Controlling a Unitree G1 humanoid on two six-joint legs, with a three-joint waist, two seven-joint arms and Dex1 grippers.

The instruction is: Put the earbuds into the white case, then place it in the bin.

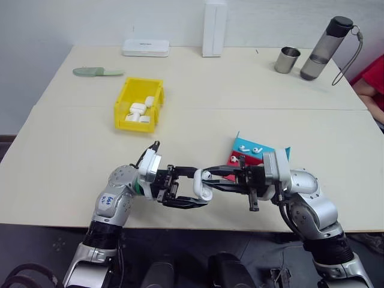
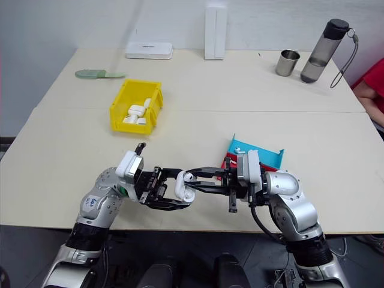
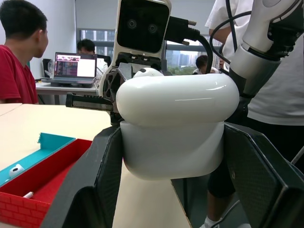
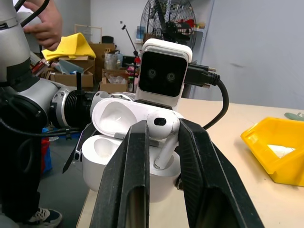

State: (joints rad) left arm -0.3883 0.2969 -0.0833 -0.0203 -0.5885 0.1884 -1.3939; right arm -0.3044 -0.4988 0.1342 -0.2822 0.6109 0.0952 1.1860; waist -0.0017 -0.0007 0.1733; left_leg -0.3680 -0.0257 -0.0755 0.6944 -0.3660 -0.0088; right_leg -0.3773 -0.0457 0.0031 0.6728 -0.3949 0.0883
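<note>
Earbud (image 4: 162, 124) pinched in right end effector (image 4: 161, 142) | over (probably touching) white case (image 3: 173, 126) | clamped by left end effector (image 3: 173, 190)

pale wooden table (image 1: 72, 144) against a white wall (image 1: 72, 21) (plain).

Both arms are wearing silver-grey rounded shells over black joints. The left claw (image 1: 191, 191) and right claw (image 1: 211, 180) are showing long black fingers. White camera blocks with dark faces are sitting on the wrists, black cables trailing; blue markings are showing on the left forearm.
</note>
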